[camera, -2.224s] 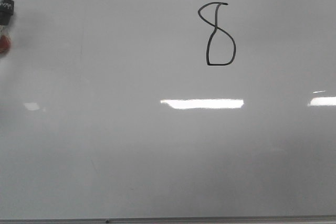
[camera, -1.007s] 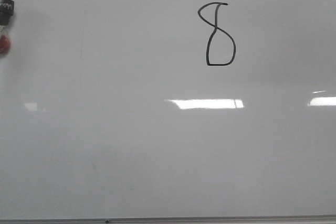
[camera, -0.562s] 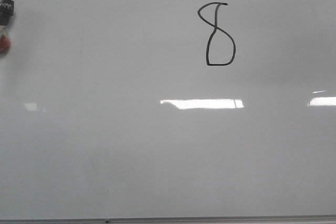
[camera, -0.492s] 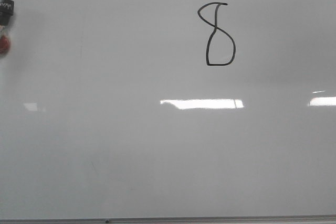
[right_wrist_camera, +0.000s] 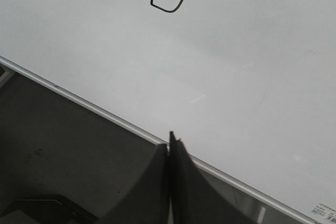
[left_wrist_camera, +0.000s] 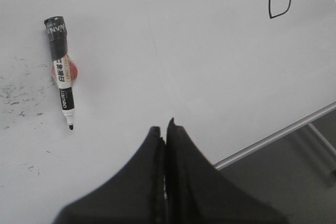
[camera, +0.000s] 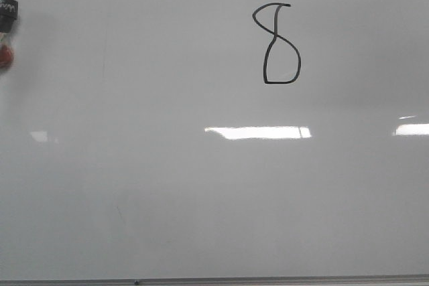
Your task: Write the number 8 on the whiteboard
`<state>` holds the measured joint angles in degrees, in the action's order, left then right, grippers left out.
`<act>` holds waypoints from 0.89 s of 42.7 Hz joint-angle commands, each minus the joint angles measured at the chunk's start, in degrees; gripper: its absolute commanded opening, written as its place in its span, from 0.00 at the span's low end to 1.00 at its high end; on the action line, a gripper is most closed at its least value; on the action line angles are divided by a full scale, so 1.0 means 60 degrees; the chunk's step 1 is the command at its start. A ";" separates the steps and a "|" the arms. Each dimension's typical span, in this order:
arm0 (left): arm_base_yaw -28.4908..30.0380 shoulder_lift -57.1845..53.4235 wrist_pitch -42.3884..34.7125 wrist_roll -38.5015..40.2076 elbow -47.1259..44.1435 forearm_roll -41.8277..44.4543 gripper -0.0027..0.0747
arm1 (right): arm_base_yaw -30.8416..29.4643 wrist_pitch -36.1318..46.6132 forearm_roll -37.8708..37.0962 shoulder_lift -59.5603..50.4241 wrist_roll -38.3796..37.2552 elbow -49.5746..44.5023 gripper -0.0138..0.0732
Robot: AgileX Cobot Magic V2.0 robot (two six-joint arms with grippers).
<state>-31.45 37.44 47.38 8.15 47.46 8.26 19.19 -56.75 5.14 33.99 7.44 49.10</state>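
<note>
One whiteboard (camera: 201, 192) bearing one black number 8 (camera: 278, 45), one uncapped marker (left_wrist_camera: 62, 72) lying whole only in left wrist view, well apart from the 8, left gripper (left_wrist_camera: 165, 132) and right gripper (right_wrist_camera: 171, 141) both pressed together, empty.

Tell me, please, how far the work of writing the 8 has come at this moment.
Done: a black number 8 stands on the whiteboard, its upper loop closed. In hand: nothing; the marker lies uncapped on the board, and the left gripper and right gripper are shut and empty. Left: seemingly nothing, unless the marker needs capping.

Office or classroom: glossy whiteboard (camera: 201, 185), marker (left_wrist_camera: 62, 72).
</note>
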 commanded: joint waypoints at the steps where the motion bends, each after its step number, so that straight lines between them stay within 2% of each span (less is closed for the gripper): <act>1: -0.0048 0.0008 -0.0598 0.0015 0.0236 -0.0015 0.01 | -0.0041 0.0545 -0.0106 0.0016 0.0018 0.0238 0.08; 10: 0.0016 0.0008 -0.0598 0.0015 0.0236 0.0011 0.01 | -0.0041 0.0545 -0.0106 0.0016 0.0018 0.0238 0.08; 13: 0.0389 -0.0010 -0.0687 0.0015 0.0236 0.0062 0.01 | -0.0041 0.0538 -0.0106 0.0016 0.0018 0.0238 0.08; 16: 0.1164 -0.0093 -0.0900 -0.0008 0.0185 0.0145 0.01 | -0.0041 0.0538 -0.0106 0.0016 0.0018 0.0238 0.08; 19: 0.1927 -0.0388 -0.1566 -0.0558 -0.0151 -0.0173 0.01 | -0.0041 0.0543 -0.0106 0.0016 0.0018 0.0229 0.08; 24: 0.2870 -0.1300 -0.3609 -0.2066 -0.1385 -0.1114 0.01 | -0.0041 0.0543 -0.0106 0.0016 0.0018 0.0229 0.08; 38: 0.4610 -0.4397 -0.7303 -0.2155 -0.5529 -0.1169 0.01 | -0.0041 0.0543 -0.0106 0.0016 0.0018 0.0229 0.08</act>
<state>-5.65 14.01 14.01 -4.64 17.35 1.87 19.19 -56.87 5.10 33.99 7.44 49.10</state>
